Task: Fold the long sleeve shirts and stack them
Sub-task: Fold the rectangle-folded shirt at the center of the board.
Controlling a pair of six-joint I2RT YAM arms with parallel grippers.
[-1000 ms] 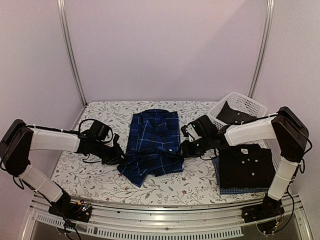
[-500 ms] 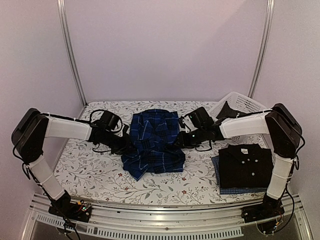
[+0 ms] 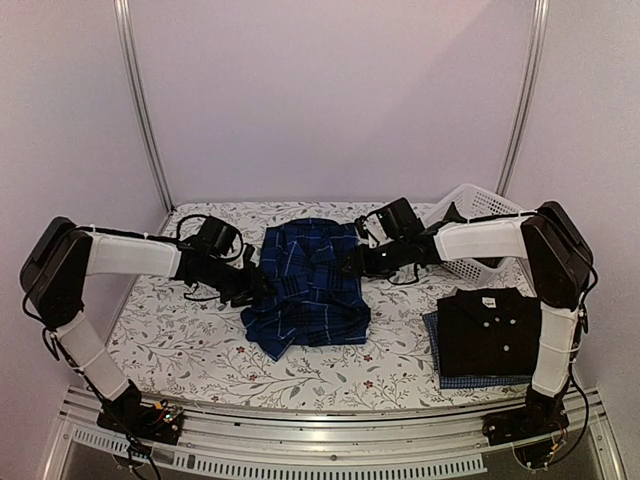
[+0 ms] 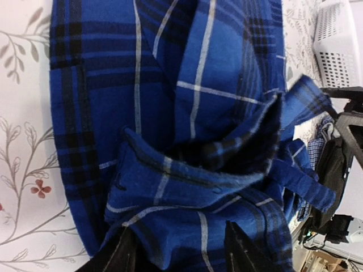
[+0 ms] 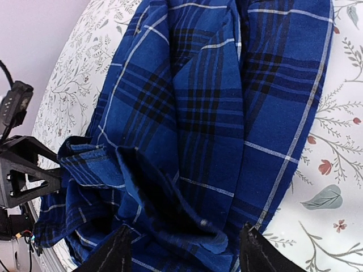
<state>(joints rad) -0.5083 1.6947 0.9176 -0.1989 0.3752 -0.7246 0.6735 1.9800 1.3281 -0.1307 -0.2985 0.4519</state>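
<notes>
At table [image 3: 170, 350] centre, dark blue plaid shirt [image 3: 305, 290], folded, long axis 12 to 6. Flanked at 9 by left gripper [image 3: 264, 290], at 2 by right gripper [image 3: 351, 265]; both spread open, cloth loose between, unclamped.

I can read no text, brand, number or sign in any of my three views. The one label I can make out is a small white tag [image 3: 489, 300] just inside the collar of the black shirt [image 3: 490, 340]. From my overhead camera it is too small for me to read, and neither of my wrist cameras shows it.
</notes>
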